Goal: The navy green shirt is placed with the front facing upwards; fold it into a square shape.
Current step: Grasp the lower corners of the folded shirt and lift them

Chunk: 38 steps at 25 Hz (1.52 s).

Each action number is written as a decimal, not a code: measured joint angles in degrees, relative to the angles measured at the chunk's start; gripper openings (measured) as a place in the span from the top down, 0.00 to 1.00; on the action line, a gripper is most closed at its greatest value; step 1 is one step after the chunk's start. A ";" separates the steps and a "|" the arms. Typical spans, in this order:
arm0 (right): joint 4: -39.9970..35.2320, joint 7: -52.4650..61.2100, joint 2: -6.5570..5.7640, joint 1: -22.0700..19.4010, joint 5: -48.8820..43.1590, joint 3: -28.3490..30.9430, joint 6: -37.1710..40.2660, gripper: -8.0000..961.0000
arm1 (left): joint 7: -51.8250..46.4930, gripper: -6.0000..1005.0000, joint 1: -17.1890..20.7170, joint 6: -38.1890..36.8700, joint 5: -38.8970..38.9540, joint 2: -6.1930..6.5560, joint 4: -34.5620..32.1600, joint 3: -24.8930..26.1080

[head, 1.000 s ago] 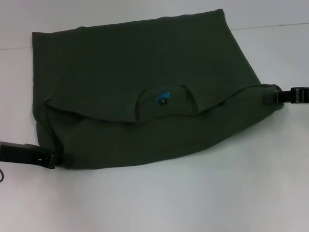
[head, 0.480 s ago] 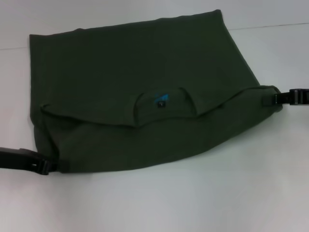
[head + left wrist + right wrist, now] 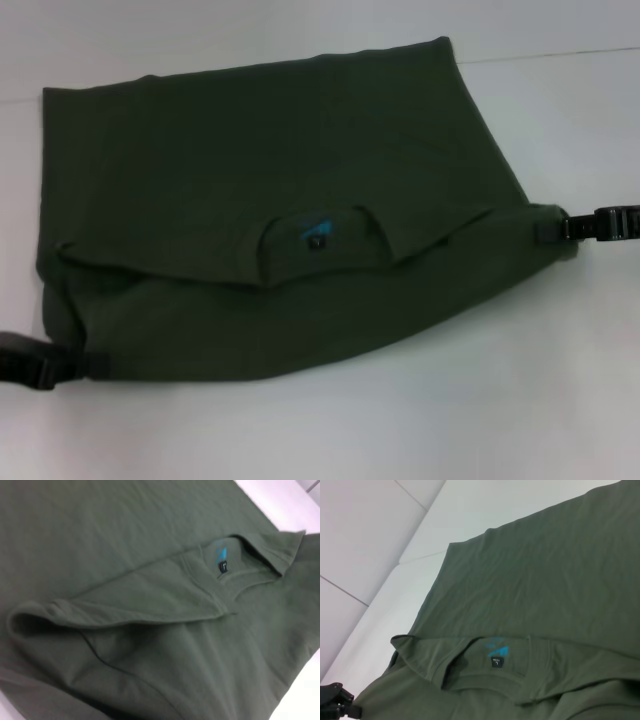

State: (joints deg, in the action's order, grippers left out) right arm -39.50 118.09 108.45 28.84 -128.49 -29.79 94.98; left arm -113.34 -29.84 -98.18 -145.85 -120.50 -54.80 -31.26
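White table under the shirt, which fills the frame centre, part-folded. Collar label reads "L" under a blue logo. I see the left gripper pinching the lower-left corner and the right gripper pinching the right corner.

The shirt is dark olive green and lies partly folded on the white table, its near part doubled over the rest. The crew neck faces up near the middle, showing a black label and blue logo inside. Its far edge runs straight; the near edge slants.
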 joint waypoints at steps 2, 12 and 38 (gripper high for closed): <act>0.00 0.00 0.06 -0.30 0.00 -0.02 0.32 0.96 | 0.50 0.94 1.02 -1.26 0.01 -0.07 -0.88 0.81; 0.02 -1.25 -0.09 -1.85 -1.56 -0.28 2.62 0.96 | 2.67 0.94 4.59 -6.93 0.18 -0.65 -2.95 3.79; -0.51 -6.05 -0.35 -5.74 -3.30 1.50 9.05 0.96 | 3.82 0.94 0.88 -8.56 2.41 1.02 0.05 4.63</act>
State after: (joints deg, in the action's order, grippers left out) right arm -40.01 112.03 108.10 23.10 -131.79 -28.29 104.03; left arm -109.52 -28.96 -106.74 -143.44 -119.48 -54.75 -26.62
